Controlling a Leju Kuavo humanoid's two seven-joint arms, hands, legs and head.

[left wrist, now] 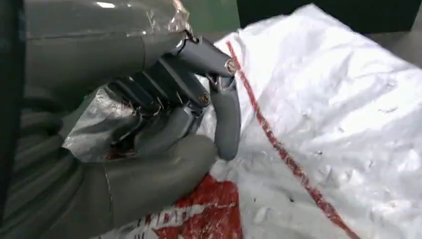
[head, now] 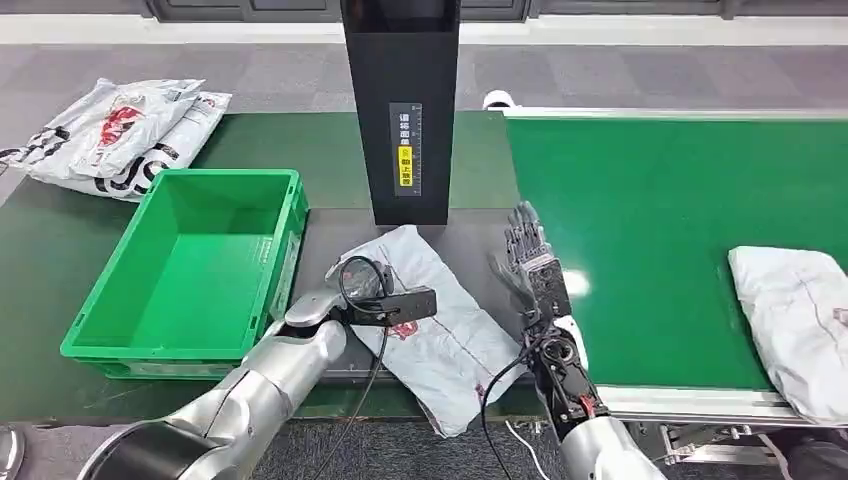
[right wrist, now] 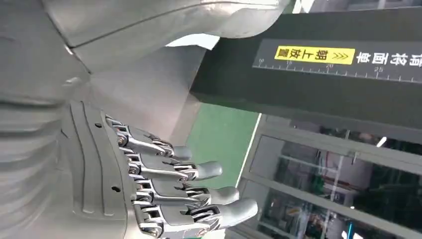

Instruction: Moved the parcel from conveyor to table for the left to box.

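Two hands: left hand (left wrist: 164, 124) grasping parcel (head: 440, 325), right hand (head: 528, 262) released, fingers apart

Left hand's fingers (left wrist: 164, 94) hide parcel (left wrist: 338, 124) edge.

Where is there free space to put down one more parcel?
The green crate is empty. The conveyor belt is bare between the right hand and a waiting parcel. It is crowded by the black post, where the left hand grips the parcel.
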